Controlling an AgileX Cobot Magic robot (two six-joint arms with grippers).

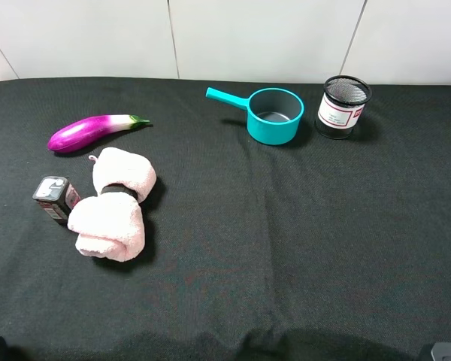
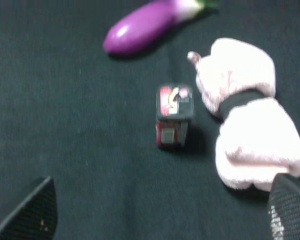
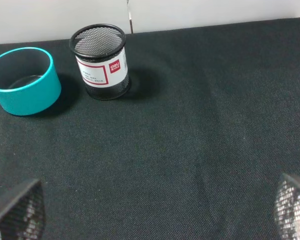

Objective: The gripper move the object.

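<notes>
The pale pink rolled towel (image 1: 113,204), pinched at its middle by a black band, lies on the black cloth at the left. It also shows in the left wrist view (image 2: 250,115). My left gripper (image 2: 160,220) is open and empty, and stands short of the towel; both fingertips are well away from the towel, high above the table. My right gripper (image 3: 155,215) is open and empty, over bare cloth far from the towel. In the exterior high view only slivers of the arms show at the bottom corners.
A purple eggplant (image 1: 94,131) lies behind the towel. A small dark box (image 1: 55,198) stands just left of the towel. A teal pot (image 1: 270,114) and a black mesh pen cup (image 1: 343,106) stand at the back right. A white wall runs behind the table.
</notes>
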